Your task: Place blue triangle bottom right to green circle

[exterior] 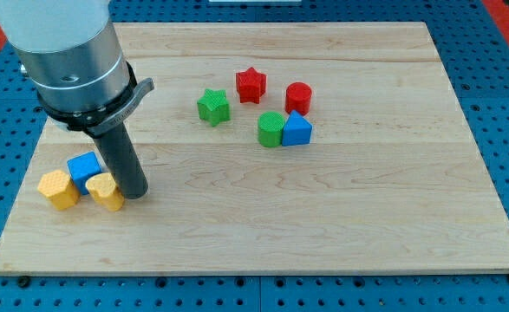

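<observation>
The blue triangle (296,129) lies on the wooden board, touching the right side of the green circle (270,129) and level with it. My tip (135,194) stands far off at the view's left, just right of a yellow heart block (107,191) and below-right of a blue cube (84,168). The rod rises from the tip to the arm's grey body at the view's top left.
A red cylinder (298,97) sits just above the blue triangle. A red star (251,84) and a green star (212,107) lie up and left of the green circle. A yellow block (58,189) sits at the far left near the board's edge (11,227).
</observation>
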Robot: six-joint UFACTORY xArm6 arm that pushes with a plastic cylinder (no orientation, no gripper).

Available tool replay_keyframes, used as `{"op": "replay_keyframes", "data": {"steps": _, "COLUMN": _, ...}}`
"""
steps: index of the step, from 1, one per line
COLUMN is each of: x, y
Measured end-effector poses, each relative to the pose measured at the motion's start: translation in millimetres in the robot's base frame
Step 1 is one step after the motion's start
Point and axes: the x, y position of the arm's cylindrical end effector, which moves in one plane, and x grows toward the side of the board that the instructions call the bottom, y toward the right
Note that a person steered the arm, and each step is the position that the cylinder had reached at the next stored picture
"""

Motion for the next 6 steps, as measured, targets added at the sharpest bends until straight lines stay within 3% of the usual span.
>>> {"op": "replay_keyframes", "data": {"steps": 1, "x": -14.7, "y": 35.2}}
{"op": "replay_keyframes", "data": {"steps": 3, "x": -23.2, "y": 206.3}}
{"op": "replay_keyframes", "data": {"steps": 4, "x": -84.7, "y": 263.6}}
{"op": "replay_keyframes", "data": {"steps": 5, "x": -108.5, "y": 260.2}}
{"op": "replay_keyframes", "data": {"steps": 6, "x": -105.7, "y": 237.6}}
